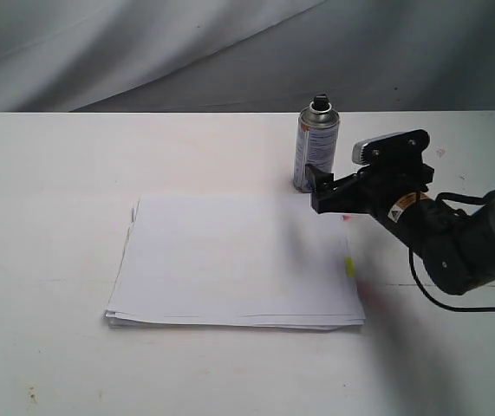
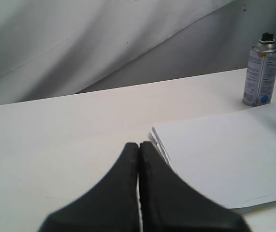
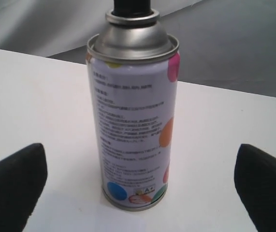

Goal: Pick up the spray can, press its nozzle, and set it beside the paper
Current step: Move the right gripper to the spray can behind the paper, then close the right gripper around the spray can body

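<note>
The spray can (image 1: 315, 146) stands upright on the white table behind the far right corner of the paper (image 1: 234, 260). Its black nozzle (image 1: 321, 105) tops the silver dome. In the right wrist view the spray can (image 3: 132, 121) fills the middle, blue dot near its base, nozzle (image 3: 132, 7) cut off by the frame edge. My right gripper (image 1: 316, 186) is open, its fingers (image 3: 14, 186) wide on either side and just short of the can. My left gripper (image 2: 138, 147) is shut and empty, near the paper (image 2: 229, 157), far from the spray can (image 2: 262, 72).
A grey cloth backdrop (image 1: 230, 52) hangs behind the table's far edge. A yellow tab (image 1: 349, 267) and a small red tab (image 1: 346, 217) stick out of the paper's right side. The right arm's body (image 1: 455, 238) lies low over the table to the paper's right.
</note>
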Robot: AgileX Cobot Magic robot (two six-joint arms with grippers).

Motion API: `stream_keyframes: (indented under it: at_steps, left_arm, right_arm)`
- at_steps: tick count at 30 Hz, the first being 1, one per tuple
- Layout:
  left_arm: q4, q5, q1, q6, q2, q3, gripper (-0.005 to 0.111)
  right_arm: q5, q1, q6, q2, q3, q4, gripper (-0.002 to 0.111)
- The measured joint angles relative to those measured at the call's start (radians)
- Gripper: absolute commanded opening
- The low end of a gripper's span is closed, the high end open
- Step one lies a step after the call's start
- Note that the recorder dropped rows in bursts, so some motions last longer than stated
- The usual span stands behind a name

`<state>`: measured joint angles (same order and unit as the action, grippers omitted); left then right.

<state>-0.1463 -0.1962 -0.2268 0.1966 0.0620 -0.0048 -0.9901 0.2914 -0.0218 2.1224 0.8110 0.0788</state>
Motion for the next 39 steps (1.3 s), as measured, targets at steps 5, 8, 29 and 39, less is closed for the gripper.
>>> stream_keyframes:
  at_steps: [5,8,29,39]
  left_arm:
    - [0.0,0.0,0.0,0.0,0.0,0.0,0.0]
    - [0.0,0.0,0.0,0.0,0.0,0.0,0.0]
    - [0.0,0.0,0.0,0.0,0.0,0.0,0.0]
    - [0.0,0.0,0.0,0.0,0.0,0.0,0.0]
  right_arm:
    - [0.016,0.0,-0.002,0.023,0.055,0.0,0.097]
    - [0.016,0.0,-0.002,0.052,0.079,0.0,0.097]
    - [0.106,0.0,0.0,0.199,0.302,0.028,0.097]
    - [0.106,0.0,0.0,0.199,0.302,0.028,0.078]
